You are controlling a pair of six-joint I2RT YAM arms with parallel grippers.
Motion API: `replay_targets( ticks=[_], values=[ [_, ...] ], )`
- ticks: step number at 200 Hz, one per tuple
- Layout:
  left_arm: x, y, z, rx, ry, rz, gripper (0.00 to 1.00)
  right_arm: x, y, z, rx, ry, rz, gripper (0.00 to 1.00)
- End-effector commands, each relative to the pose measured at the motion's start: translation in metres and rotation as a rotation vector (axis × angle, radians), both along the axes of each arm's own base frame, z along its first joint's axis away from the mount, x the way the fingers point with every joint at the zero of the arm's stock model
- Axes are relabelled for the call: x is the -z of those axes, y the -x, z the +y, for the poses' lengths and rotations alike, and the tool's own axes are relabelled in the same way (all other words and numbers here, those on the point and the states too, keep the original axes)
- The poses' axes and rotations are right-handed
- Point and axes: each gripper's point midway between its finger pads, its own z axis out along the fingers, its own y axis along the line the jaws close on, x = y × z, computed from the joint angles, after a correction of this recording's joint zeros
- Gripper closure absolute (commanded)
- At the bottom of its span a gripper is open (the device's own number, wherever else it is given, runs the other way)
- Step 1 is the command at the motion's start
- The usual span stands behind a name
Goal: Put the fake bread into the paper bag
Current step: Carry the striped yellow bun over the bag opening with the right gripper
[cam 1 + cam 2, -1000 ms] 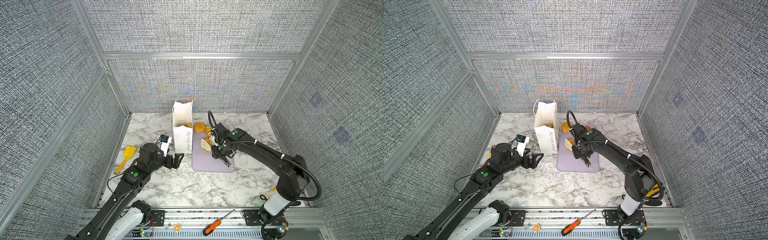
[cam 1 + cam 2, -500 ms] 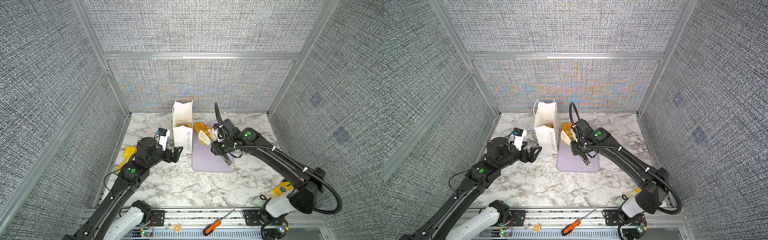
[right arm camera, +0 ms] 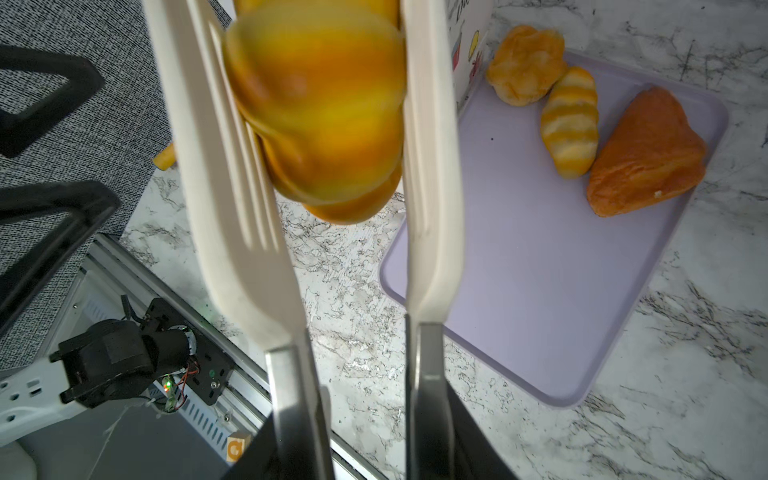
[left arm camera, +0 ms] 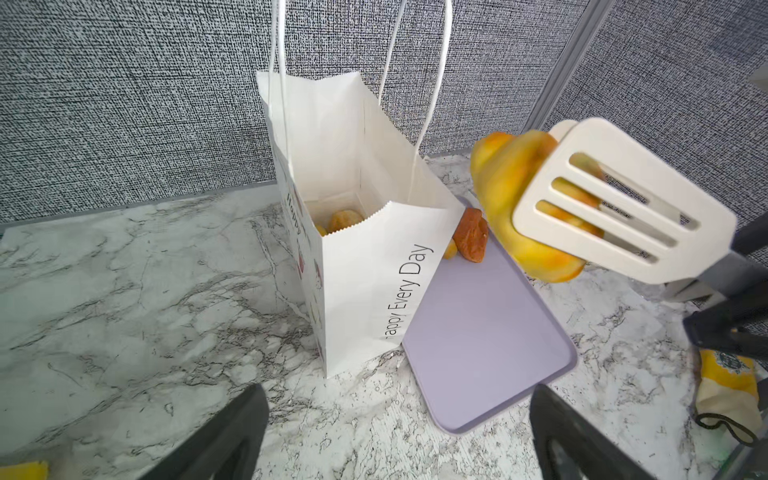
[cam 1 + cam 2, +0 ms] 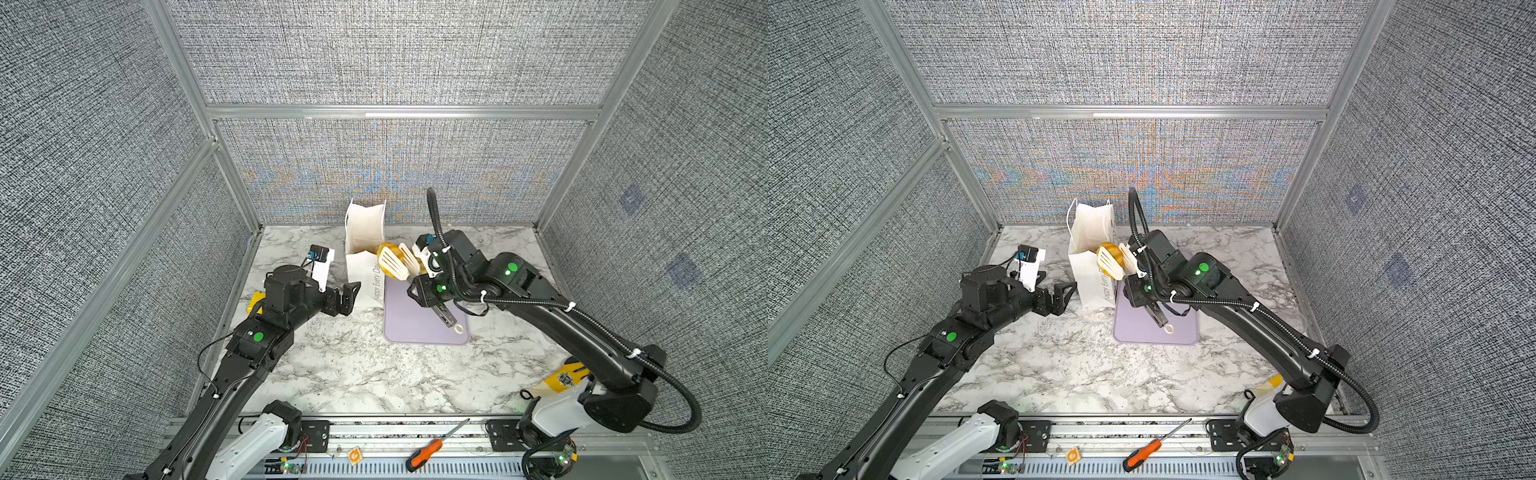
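Observation:
The white paper bag (image 5: 362, 232) (image 5: 1090, 237) (image 4: 365, 266) stands open with fake bread (image 4: 345, 219) at its bottom. My right gripper (image 5: 422, 284) (image 5: 1138, 289) (image 3: 365, 449) is shut on white slotted tongs (image 5: 392, 262) (image 5: 1108, 265) (image 4: 615, 199) (image 3: 428, 166). The tongs clamp a golden croissant (image 5: 383, 248) (image 5: 1112, 250) (image 4: 507, 195) (image 3: 324, 112) in the air beside the bag's top edge, on the tray side. A puff (image 3: 525, 64), a striped roll (image 3: 569, 122) and a darker croissant (image 3: 646, 153) (image 4: 471, 241) lie on the lilac tray (image 5: 415, 328) (image 5: 1142, 332) (image 4: 478, 332) (image 3: 519, 270). My left gripper (image 5: 349, 295) (image 5: 1065, 297) (image 4: 399, 395) hangs open and empty left of the bag's base.
A yellow scoop (image 5: 254, 301) (image 4: 20, 471) lies by the left wall, partly behind my left arm. A yellow and white work glove (image 5: 565, 376) (image 4: 727, 374) sits at the front right. An orange-handled screwdriver (image 5: 428, 453) rests on the front rail. Grey panel walls close in three sides.
My right arm has lifted the tongs with the croissant off the tray and swung them up to the bag's top edge. My left gripper has drawn back a little to the left, still open.

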Motion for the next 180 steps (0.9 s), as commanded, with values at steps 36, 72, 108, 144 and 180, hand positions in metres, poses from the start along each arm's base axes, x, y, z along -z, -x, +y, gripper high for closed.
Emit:
replay_targets(
  ticks=[36, 72, 108, 144, 180],
  values=[
    [0.0, 0.0, 0.014, -0.031, -0.013, 0.006, 0.01, -0.031, -0.014, 0.036, -0.054, -0.079, -0.078, 0.57],
    [0.002, -0.001, 0.019, -0.037, -0.001, 0.015, 0.01, -0.043, -0.033, 0.057, -0.069, -0.095, -0.123, 0.55],
    [0.003, 0.0, 0.022, -0.038, 0.004, 0.015, 0.01, -0.043, -0.057, 0.066, -0.036, -0.077, -0.15, 0.54],
    [0.008, 0.002, 0.023, -0.039, -0.001, 0.021, 0.01, -0.042, -0.079, 0.069, 0.0, -0.09, -0.164, 0.54],
    [0.011, 0.002, 0.023, -0.037, 0.0, 0.024, 0.01, -0.034, -0.093, 0.071, 0.014, -0.073, -0.161, 0.54]
  ],
)
